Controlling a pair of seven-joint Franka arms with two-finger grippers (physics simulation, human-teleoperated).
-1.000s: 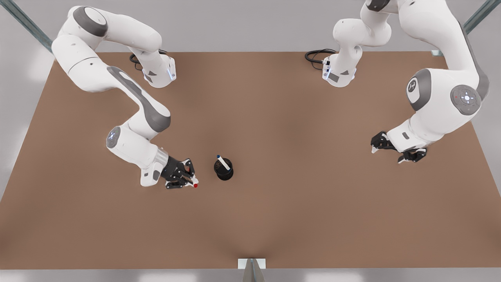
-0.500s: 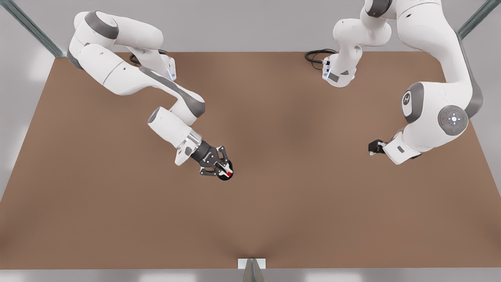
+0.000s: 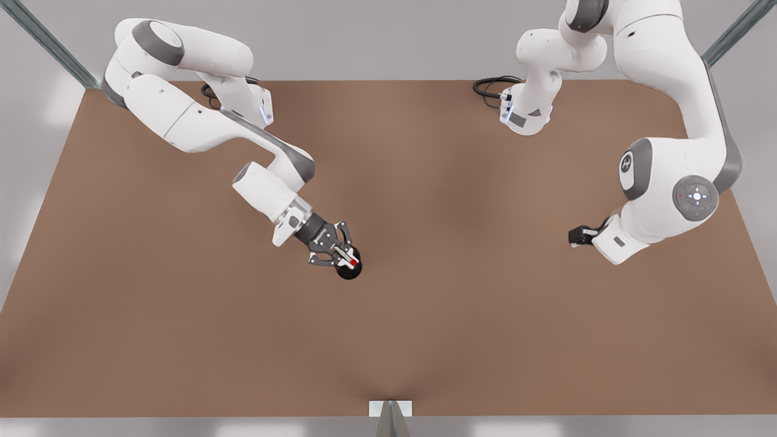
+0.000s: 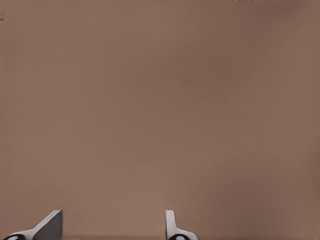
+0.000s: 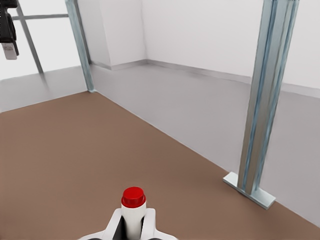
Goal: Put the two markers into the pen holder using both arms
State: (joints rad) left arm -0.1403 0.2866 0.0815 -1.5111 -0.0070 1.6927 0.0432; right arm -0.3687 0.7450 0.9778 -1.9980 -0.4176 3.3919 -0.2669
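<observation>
Two arms share your brown table (image 3: 425, 315). On the front view's left, your right gripper (image 3: 342, 260) is clenched on the red marker (image 3: 352, 261), holding it upright directly over the pen holder (image 3: 349, 271); in the right wrist view the fingers (image 5: 112, 226) squeeze the white barrel below the red end (image 5: 133, 197). On the front view's right, your left gripper (image 3: 580, 235) waits over bare table, well apart from the holder, with its fingertips (image 4: 50, 225) spread and nothing between them
</observation>
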